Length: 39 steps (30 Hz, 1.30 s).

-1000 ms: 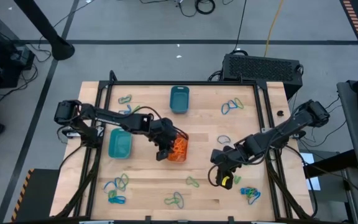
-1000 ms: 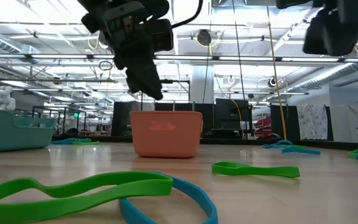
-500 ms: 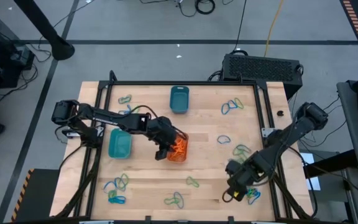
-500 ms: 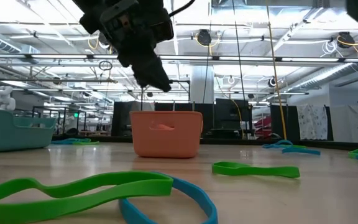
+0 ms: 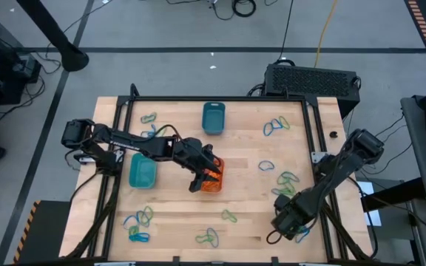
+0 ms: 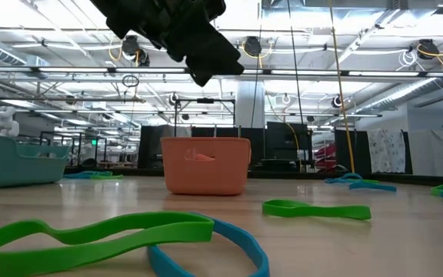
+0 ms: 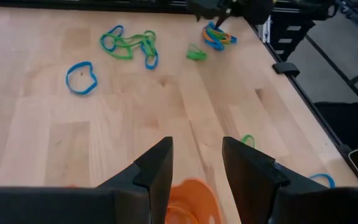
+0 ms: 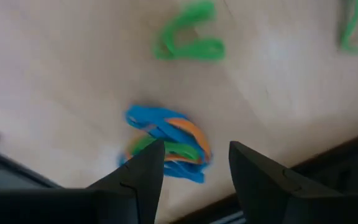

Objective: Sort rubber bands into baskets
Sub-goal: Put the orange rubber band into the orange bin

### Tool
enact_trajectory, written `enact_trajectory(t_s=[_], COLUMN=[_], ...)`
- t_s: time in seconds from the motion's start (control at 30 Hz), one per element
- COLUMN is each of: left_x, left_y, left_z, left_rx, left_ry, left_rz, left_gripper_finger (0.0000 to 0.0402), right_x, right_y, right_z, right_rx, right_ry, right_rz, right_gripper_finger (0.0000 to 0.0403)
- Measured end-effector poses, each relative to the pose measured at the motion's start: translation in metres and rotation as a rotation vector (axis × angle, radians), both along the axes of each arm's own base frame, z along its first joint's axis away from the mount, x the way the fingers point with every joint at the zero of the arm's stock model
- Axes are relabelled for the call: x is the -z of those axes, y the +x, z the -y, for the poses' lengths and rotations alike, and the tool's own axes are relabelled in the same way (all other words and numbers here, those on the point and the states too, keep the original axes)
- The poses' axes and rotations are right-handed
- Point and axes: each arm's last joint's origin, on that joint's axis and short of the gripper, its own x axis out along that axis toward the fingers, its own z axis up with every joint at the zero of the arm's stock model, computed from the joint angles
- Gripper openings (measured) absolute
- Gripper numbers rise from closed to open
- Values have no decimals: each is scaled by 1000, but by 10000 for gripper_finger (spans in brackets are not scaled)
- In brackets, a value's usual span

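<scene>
**A:** What does the overhead camera show?

**B:** A wooden table (image 5: 176, 214) with three baskets: a dark teal basket (image 5: 213, 117) near the far edge, a turquoise basket (image 5: 143, 171) towards the left, and an orange basket (image 5: 211, 177) near the middle. Rubber bands (image 5: 275, 126) lie scattered in small clusters around the table. The left gripper (image 5: 200, 177) hovers at the orange basket. The right gripper (image 5: 290, 220) sits over a tangle near the table's front right corner.

**A:** And the table-level camera?

**B:** The orange basket (image 6: 205, 165) stands upright in the middle distance, with the left arm hanging above it. A green band (image 6: 91, 238) and a blue band (image 6: 214, 246) overlap in the foreground.

**A:** The left wrist camera?

**B:** The left gripper (image 7: 196, 163) has its fingers parted, holding nothing, above the orange basket's rim (image 7: 188, 202).

**A:** The right wrist camera?

**B:** The right gripper (image 8: 196, 165) is likewise released and empty, just above a blue, orange and green tangle (image 8: 166, 142) on the wood.
</scene>
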Motion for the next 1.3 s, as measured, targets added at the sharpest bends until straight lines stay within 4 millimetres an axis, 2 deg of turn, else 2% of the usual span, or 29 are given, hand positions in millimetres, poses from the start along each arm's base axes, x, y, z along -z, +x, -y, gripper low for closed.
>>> enact_trajectory(t_s=[0.17, 0.5, 0.87, 1.07, 1.3], left_x=[0, 0, 0, 0, 0], left_y=[0, 0, 0, 0, 0], left_z=[0, -1, 0, -1, -1], left_rx=[-1, -9, -9, -22, -24], left_ry=[0, 4, 3, -15, -16], left_rz=[1, 3, 2, -6, -6], left_gripper_finger=[146, 146, 146, 146, 146], right_x=[12, 14, 33, 42, 38], right_y=[-7, -7, -4, -2, -1], right_z=[0, -3, -7, -9, -5], right_rx=[-20, -26, -55, -109, -167], right_ry=[2, -5, -44, -38, -20], right_rz=[-54, -12, -50, -64, -47], right_gripper_finger=[171, 171, 166, 117, 10])
